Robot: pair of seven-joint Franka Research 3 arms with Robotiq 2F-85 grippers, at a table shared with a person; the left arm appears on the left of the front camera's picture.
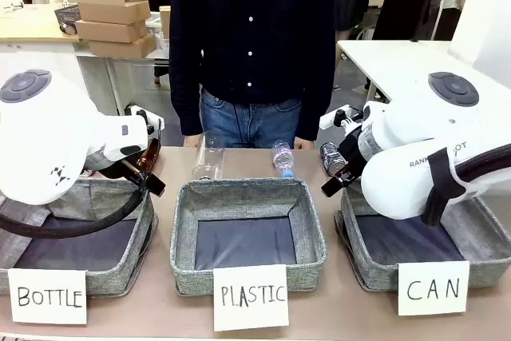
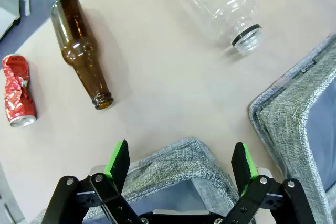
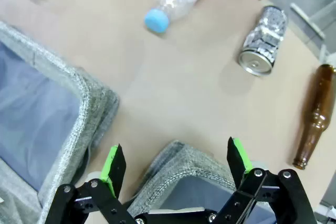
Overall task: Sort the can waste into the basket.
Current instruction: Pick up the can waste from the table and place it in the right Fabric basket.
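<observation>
Neither can has been picked up yet: the silver can [image 3: 262,39] lies on its side on the table [image 3: 173,77] just beyond the CAN basket [image 1: 369,271]. The right gripper [image 3: 176,153] hovers over a corner of that basket with jaws wide and empty, so the next move is probably to reach forward, straddle the can's body and close. The left gripper [image 2: 181,153], equally wide and empty, hangs over the BOTTLE basket [image 1: 120,273], and its wrist view gives what the arm masks from the front: the crushed red can [image 2: 18,92] beside a brown glass bottle [image 2: 84,59]
</observation>
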